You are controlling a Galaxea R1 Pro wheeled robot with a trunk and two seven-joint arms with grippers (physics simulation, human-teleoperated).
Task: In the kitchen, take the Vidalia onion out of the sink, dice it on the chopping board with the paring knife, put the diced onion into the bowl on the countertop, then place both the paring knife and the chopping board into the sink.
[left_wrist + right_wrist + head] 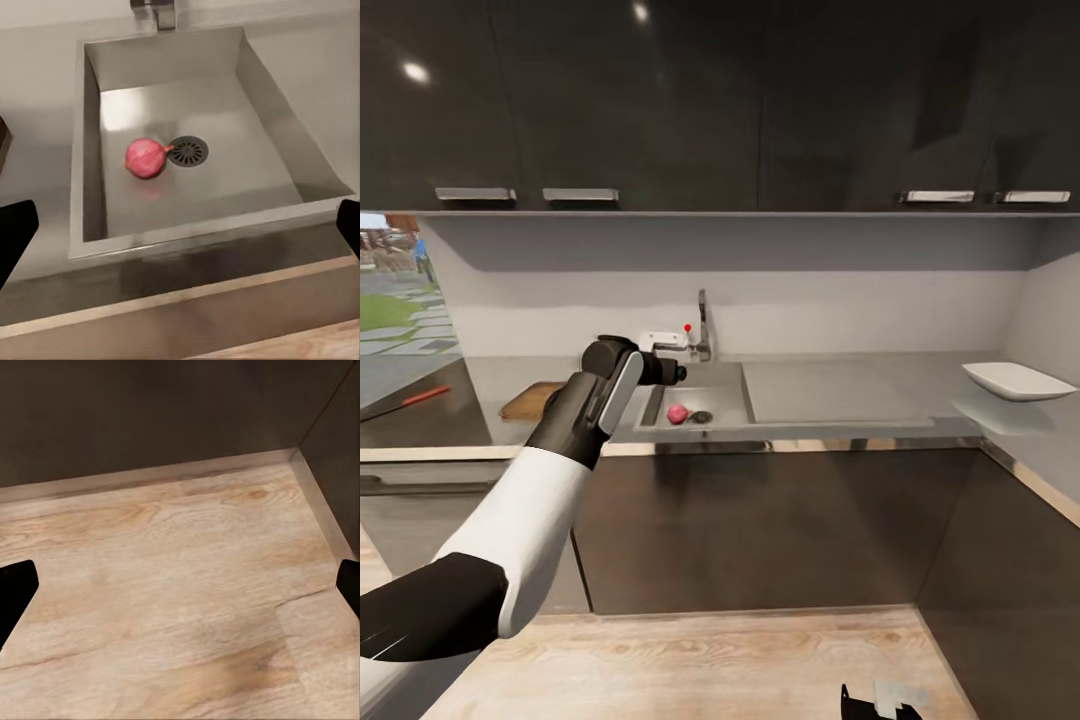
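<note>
Worktop [840,395]: light grey, running along the wall and turning the corner at the right. It carries every item of the task.

Sink [725,400]: steel basin set in the worktop with a flat drainer to its right and a tap behind. It holds one item, the onion [146,158], a pinkish-red bulb resting on the basin floor, touching or just beside the drain [187,151]. Nothing else is seen in the basin.

Board [532,400]: lies flat on the worktop, left of the sink, partly hidden by the left arm. Nothing is seen on its exposed part.

Bowl [1018,380]: white, at the far right of the worktop, well apart from the sink. It appears empty.

Knife [410,400]: red handle, lying at the far left, beyond the board.

Left gripper [678,373]: raised over the near left part of the sink, above the onion; fingers spread wide, holding nothing.

Right gripper [880,702]: hanging low over the wooden floor, fingers likewise spread, idle.

Assessment: the first step is in hand, the onion not yet taken. The next move would call for lowering the left gripper into the basin, centring the fingers about the bulb, and closing gently; a round onion on smooth steel may roll when nudged.
</note>
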